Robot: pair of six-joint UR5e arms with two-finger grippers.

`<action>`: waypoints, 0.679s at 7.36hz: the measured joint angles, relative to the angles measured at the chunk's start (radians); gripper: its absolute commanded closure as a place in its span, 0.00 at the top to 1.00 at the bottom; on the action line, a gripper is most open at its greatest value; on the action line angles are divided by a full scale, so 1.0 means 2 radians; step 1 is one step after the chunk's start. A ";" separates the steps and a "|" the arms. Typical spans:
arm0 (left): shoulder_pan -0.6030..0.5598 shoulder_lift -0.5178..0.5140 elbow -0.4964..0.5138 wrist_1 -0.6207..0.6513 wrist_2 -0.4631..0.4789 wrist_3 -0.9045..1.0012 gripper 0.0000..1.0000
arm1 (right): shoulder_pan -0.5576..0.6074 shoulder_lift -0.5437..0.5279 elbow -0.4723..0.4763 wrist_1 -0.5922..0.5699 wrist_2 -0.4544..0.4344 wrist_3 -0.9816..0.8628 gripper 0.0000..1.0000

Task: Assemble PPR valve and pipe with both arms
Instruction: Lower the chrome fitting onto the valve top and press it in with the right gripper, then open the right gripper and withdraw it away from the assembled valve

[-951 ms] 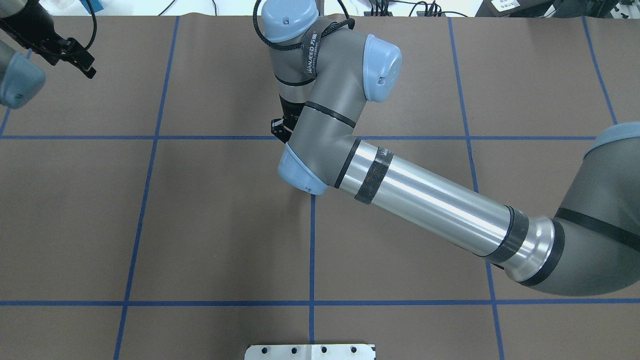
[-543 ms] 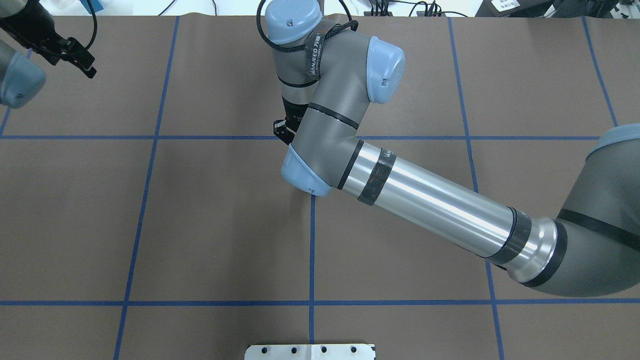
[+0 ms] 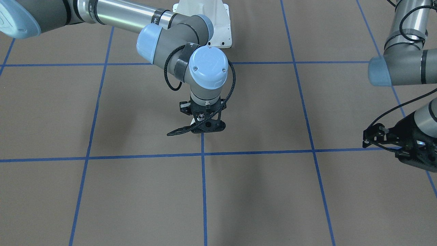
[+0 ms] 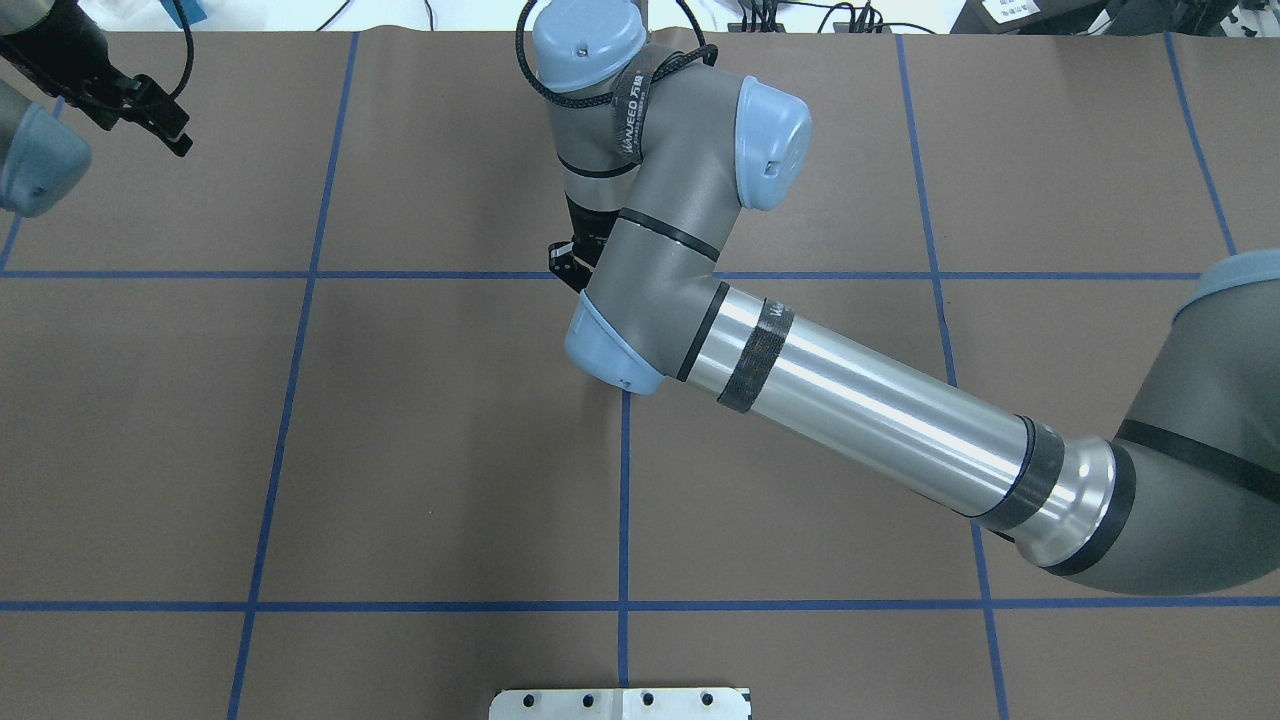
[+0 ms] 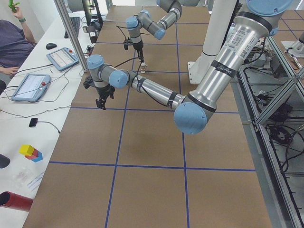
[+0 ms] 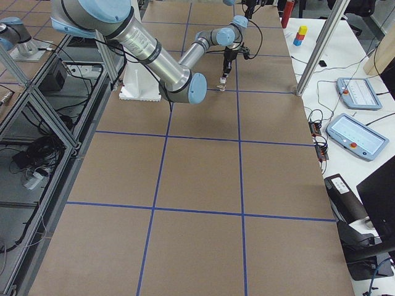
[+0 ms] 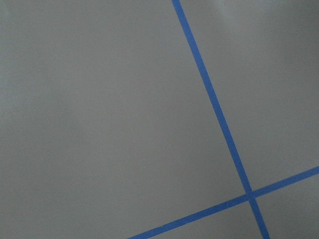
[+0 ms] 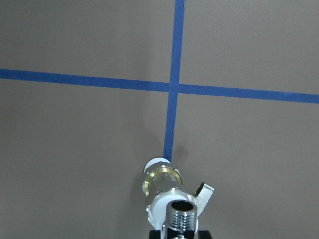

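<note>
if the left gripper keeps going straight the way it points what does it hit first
The left gripper would likely meet only the table near a blue tape crossing; its wrist view shows nothing else ahead.

The valve (image 8: 160, 181) has a brass middle, white socket ends and a small white lever poking toward 3 o'clock in the right wrist view; it points down at a blue tape line (image 8: 172, 119). The pipe (image 8: 180, 213), silver and threaded with an open bore, sits in its near socket at 6 o'clock, apparently held at the tip of the right arm (image 4: 860, 400). Overhead, that arm enters from 4 o'clock to the middle of the table (image 4: 400, 450); the left arm (image 4: 40, 150) hangs at 10 o'clock
</note>
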 measured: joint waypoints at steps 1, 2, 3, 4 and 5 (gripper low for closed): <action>0.000 0.000 0.000 0.000 0.000 0.000 1.00 | 0.000 0.000 0.000 0.000 0.000 0.000 0.00; 0.000 0.000 0.000 0.000 0.000 0.000 1.00 | 0.000 0.000 0.000 0.001 0.000 0.000 0.14; 0.000 0.000 0.001 0.000 0.000 0.000 1.00 | 0.000 0.000 0.000 0.001 0.000 0.001 0.35; 0.000 0.000 0.001 0.000 0.000 0.000 1.00 | 0.000 0.000 0.000 0.001 0.000 0.001 0.52; 0.000 0.000 0.001 0.000 0.000 0.000 1.00 | 0.000 0.000 0.000 0.002 0.000 0.001 0.67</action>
